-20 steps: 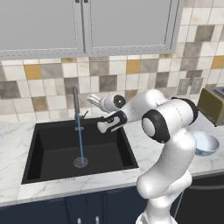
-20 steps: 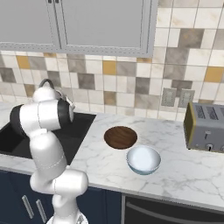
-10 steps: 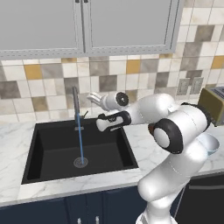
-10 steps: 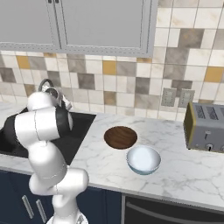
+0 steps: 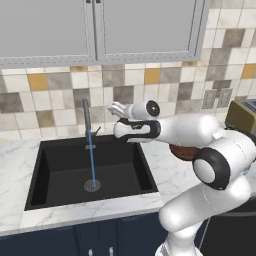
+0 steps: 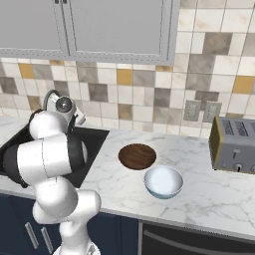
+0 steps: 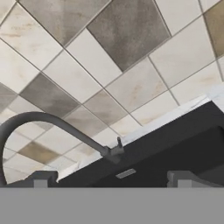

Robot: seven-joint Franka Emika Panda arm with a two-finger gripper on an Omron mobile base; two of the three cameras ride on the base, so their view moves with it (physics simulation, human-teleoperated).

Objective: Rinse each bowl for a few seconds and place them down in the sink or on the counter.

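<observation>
The dark brown bowl [image 6: 137,156] and the glossy white bowl [image 6: 163,181] sit side by side on the marble counter [image 6: 199,199], right of the black sink [image 5: 60,172]. From the left base view the brown bowl [image 5: 182,152] peeks out behind my forearm. My gripper [image 5: 114,107] hovers above the sink's back right, just right of the grey faucet [image 5: 86,120], open and holding nothing. In the hand view its fingertips [image 7: 41,178] stand wide apart, the gripper [image 7: 111,179] pointing at the curved faucet [image 7: 57,124] and the tiled wall. A thin blue stream of water [image 5: 92,160] runs down to the drain.
A tan toaster [image 6: 234,144] stands on the counter at the far right, against the tiled backsplash. Grey wall cabinets [image 5: 100,30] hang above the sink. My arm's elbow [image 5: 220,165] bulges over the counter to the right of the sink.
The elbow has swung out to the right and the forearm now reaches left across the counter. The open hand has stayed near the faucet. Water keeps running.
</observation>
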